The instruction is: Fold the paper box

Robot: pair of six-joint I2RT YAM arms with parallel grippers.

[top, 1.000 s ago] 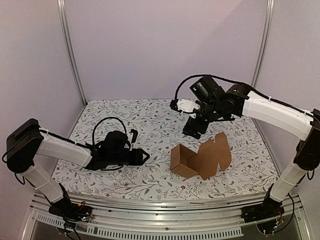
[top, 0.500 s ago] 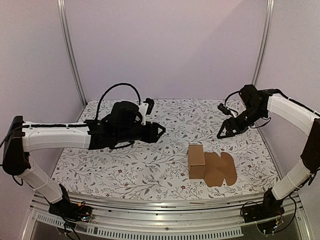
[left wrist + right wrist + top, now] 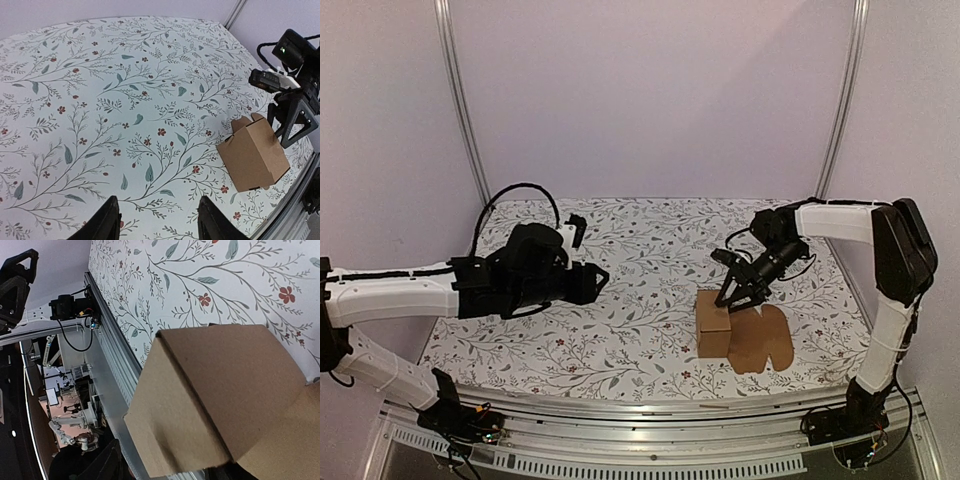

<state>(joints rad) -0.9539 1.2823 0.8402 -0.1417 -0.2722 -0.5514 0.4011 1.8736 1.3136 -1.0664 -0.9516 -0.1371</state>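
Note:
The paper box [image 3: 715, 322] is a brown carton standing at the near right of the table, with its flaps [image 3: 765, 342] lying flat to its right. My right gripper [image 3: 733, 293] hovers just behind its top edge with the fingers spread open; I cannot tell whether they touch the cardboard. In the right wrist view the paper box [image 3: 220, 385] fills the frame in front of the right gripper [image 3: 165, 471], hiding one finger. My left gripper [image 3: 598, 278] is open and empty, well left of the carton. The left wrist view has the paper box [image 3: 254, 156] to the right of the left gripper [image 3: 159, 224].
A floral cloth [image 3: 630, 250] covers the table. The metal front rail [image 3: 650, 405] runs close to the carton's near side. The right arm's fingers [image 3: 294, 122] stand behind the carton in the left wrist view. Enclosure posts [image 3: 460, 100] rise at the back corners.
The right gripper came down and left from the back right to the carton's top edge. The left arm drew back leftward. A second ago the carton stood opened out; it has since lain squat.

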